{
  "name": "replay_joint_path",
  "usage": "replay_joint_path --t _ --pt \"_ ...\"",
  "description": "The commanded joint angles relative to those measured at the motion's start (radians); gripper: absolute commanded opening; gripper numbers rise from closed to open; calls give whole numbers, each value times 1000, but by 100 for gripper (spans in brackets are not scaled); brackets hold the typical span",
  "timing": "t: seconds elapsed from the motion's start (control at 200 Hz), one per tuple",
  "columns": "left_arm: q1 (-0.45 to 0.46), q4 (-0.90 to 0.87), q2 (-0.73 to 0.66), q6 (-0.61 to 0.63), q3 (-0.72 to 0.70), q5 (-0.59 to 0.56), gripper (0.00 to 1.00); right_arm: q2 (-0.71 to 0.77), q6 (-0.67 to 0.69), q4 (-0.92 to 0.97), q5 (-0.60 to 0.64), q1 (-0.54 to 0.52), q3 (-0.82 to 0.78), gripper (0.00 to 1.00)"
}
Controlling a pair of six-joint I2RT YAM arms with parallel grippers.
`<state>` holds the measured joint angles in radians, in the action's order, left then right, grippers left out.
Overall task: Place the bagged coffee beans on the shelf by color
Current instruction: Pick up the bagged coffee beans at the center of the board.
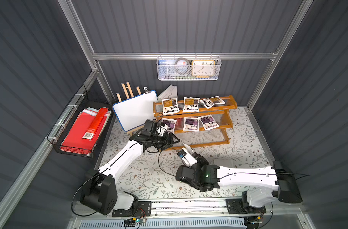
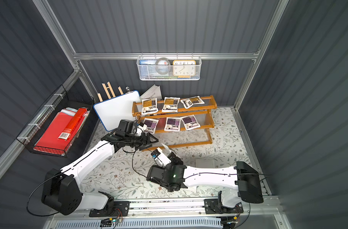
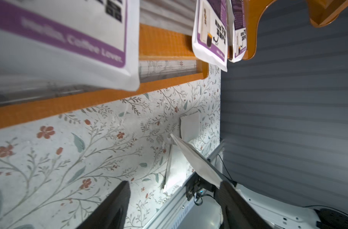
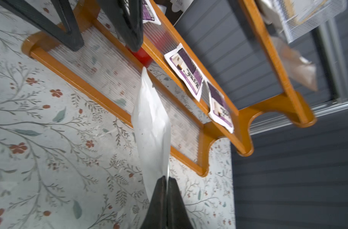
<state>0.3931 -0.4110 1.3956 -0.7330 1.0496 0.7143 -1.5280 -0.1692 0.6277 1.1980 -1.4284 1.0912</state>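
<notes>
The shelf [image 1: 208,143] [image 2: 189,144] stands at the back of the floral mat. Its top tier holds three bagged coffee beans; all [image 1: 170,106] show orange-brown labels. Three purple-labelled bags [image 1: 191,124] [image 2: 172,124] [image 4: 189,73] lie on the middle tier, and the bottom tier is bare. My left gripper [image 1: 174,143] [image 2: 152,143] [image 3: 175,184] is open and holds nothing, at the shelf's left end just below the leftmost purple bag [image 3: 70,39]. My right gripper [image 1: 194,155] [image 2: 172,154] [image 4: 167,178] is shut on a white bag [image 4: 151,128] [image 3: 197,164], held edge-up before the bottom tier.
Two white bags lie on the mat to the right, one [image 1: 224,162] [image 3: 190,126] farther than the other [image 3: 174,168]. A whiteboard [image 1: 135,110] on an easel stands left of the shelf. A black wire basket [image 1: 79,128] hangs at left, a white one [image 1: 187,68] above.
</notes>
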Motion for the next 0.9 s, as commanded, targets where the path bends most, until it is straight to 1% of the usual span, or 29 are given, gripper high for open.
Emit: replay_joint_path --t 0.0,0.07,0.18,0.225,0.26,0.305,0.365,0.4,0.41,0.525,0.595,0.715,0.895 --pt "0 27 -12 -53 3 81 75 -85 82 -1 227 -6 22 0" --pt "0 30 -21 -60 1 79 76 -123 41 30 256 -6 53 0" --pt "1 42 -37 -77 -42 78 76 -165 -3 59 309 -7 96 0" --pt "1 46 -44 -80 -62 74 76 -185 -55 110 333 -7 125 0" --pt "1 47 -48 -81 -72 68 76 -206 -124 181 342 -9 157 0" --pt "1 55 -53 -89 -88 70 76 -236 -247 306 353 -11 209 0" --pt "0 69 -59 -98 -101 69 75 -295 -476 526 379 -21 283 0" --pt "1 82 -62 -107 -107 67 75 -341 -639 675 397 -26 329 0" --pt "1 85 -64 -110 -108 67 75 -355 -660 709 403 -28 338 0" --pt "-2 125 -67 -132 -107 70 75 -448 -610 719 469 -54 350 0" --pt "0 130 -68 -131 -99 77 75 -479 -621 720 466 -58 363 0" --pt "0 101 -74 -112 -88 76 75 -454 -654 719 445 -58 365 0" --pt "-2 104 -87 -109 -122 80 75 -414 -674 720 423 -64 319 0"
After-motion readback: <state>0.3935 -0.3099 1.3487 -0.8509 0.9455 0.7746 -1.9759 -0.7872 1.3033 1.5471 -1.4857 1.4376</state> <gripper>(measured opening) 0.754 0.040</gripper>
